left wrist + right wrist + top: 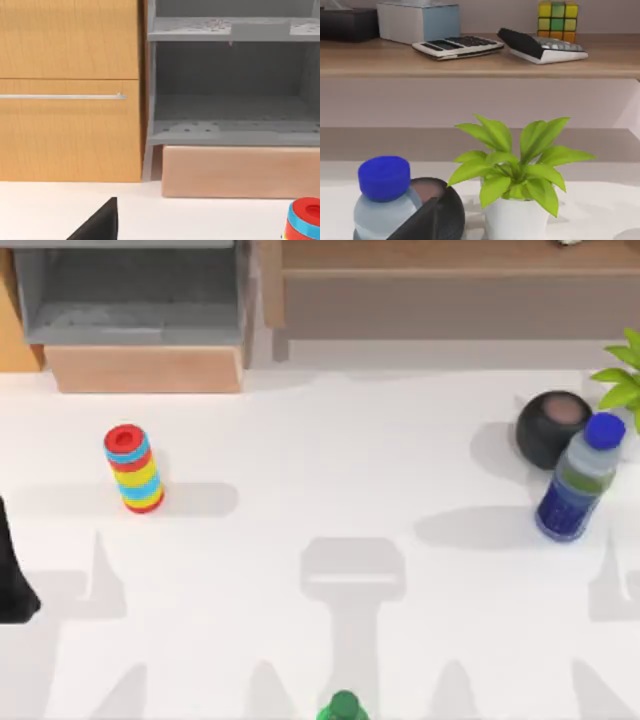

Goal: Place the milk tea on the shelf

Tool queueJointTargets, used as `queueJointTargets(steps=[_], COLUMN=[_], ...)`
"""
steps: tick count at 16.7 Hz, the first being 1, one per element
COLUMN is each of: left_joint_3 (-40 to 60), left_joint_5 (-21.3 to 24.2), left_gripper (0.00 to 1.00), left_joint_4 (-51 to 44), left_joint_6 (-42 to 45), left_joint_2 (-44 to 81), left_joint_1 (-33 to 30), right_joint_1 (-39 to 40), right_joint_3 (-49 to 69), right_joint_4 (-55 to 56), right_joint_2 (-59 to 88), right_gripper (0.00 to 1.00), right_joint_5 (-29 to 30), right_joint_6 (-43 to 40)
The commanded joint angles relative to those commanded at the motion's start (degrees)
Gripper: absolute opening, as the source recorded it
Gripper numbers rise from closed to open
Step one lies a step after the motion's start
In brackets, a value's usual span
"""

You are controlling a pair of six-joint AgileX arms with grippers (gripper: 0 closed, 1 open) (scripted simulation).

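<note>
The milk tea (553, 423) looks like a dark round container with a peach-tan top. It stands at the table's right, partly behind a blue-capped bottle (580, 480), and also in the right wrist view (432, 192). The shelf (450, 258) runs along the back right, with light brown boards (480, 62) over a darker recess (450, 305). My left arm (12, 575) rests at the table's left edge, and a dark part of the left gripper (100, 225) shows far from the milk tea. A dark part of my right gripper (417, 222) is close in front of the bottle (382, 197) and milk tea.
A rainbow-striped can (133, 468) stands at the left. A potted plant (622, 375) is beside the milk tea. A grey-lined box (130, 300) is at the back left. A green cap (343, 706) sits at the front edge. Calculators (457, 46) and a colour cube (558, 20) lie on the shelf.
</note>
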Motion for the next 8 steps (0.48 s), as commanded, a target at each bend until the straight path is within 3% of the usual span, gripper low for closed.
queueJointTargets(steps=[4, 8], left_joint_3=[0.0, 0.0], left_joint_5=[0.0, 0.0], left_gripper=[1.0, 1.0], left_joint_4=[0.0, 0.0], left_joint_6=[0.0, 0.0], left_joint_2=[0.0, 0.0], left_joint_1=[0.0, 0.0], right_joint_1=[-0.93, -6.66], right_joint_3=[1.07, 7.02], right_joint_4=[1.62, 10.99], right_joint_2=[1.79, 12.3], right_gripper=[1.0, 1.0], right_joint_5=[-1.53, -9.68], right_joint_6=[-0.23, -1.65])
